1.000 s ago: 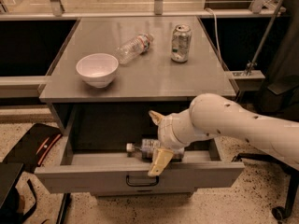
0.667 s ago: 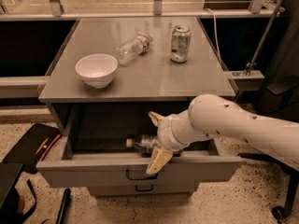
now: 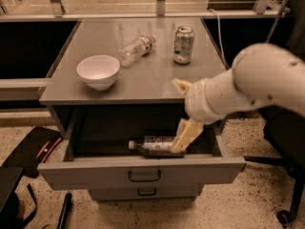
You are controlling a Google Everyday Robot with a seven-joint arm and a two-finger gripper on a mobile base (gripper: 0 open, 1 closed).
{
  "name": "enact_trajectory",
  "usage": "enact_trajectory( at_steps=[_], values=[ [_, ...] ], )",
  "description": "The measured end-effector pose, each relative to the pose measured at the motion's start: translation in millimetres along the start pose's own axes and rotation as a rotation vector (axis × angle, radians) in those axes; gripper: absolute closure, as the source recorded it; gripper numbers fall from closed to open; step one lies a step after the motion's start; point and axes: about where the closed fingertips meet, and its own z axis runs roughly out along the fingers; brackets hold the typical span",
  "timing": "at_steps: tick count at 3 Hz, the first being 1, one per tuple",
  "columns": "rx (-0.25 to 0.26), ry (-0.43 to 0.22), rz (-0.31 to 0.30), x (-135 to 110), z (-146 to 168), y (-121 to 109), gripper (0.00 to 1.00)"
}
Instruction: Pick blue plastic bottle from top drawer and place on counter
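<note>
Blue plastic bottle [image 3: 155,146] lies on its side in the open top drawer [image 3: 95,173], under the counter [image 3: 143,80]; gripper [image 3: 178,116] at its base end, spread, holding nothing; likely light, stiff, slick, prone to roll; grasp across labelled body, not white cap [image 3: 132,144].

blue plastic bottle [image 3: 155,146] on side in open top drawer [image 3: 143,171], cap left; hand [image 3: 183,116] at base

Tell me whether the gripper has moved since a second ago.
Yes. The gripper, over the drawer at its right, went up and rightward from the handle.
</note>
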Motion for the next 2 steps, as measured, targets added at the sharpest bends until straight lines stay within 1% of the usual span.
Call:
enact_trajectory(
  at_steps=[1, 2],
  values=[
    [0.008, -0.003, -0.015, -10.0, -38.8, -23.7, 0.00],
    [0.006, -0.006, -0.019, -12.8, -38.9, -23.8, 0.00]
  ],
)
